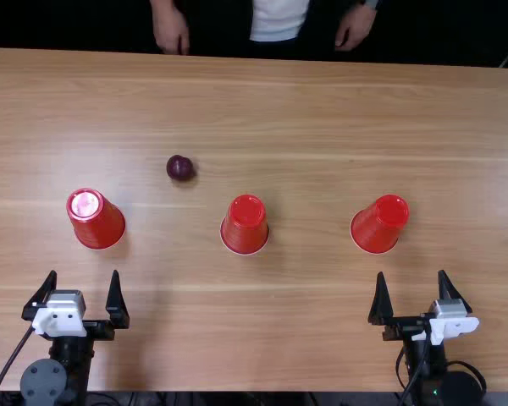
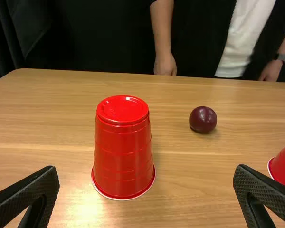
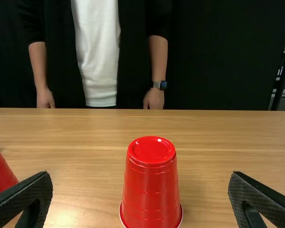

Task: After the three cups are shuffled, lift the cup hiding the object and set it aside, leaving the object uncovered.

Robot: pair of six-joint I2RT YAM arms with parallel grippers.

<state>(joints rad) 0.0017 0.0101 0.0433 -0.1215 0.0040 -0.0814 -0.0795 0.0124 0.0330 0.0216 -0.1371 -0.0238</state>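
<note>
Three red cups stand upside down in a row across the table: the left cup, the middle cup and the right cup. A dark purple ball lies uncovered on the wood, behind and between the left and middle cups. My left gripper is open near the front edge, just in front of the left cup. My right gripper is open in front of the right cup. Neither holds anything.
A person stands at the far side of the table, with one hand and the other hand hanging at the far edge, off the cups. Bare wood lies between the cups and behind them.
</note>
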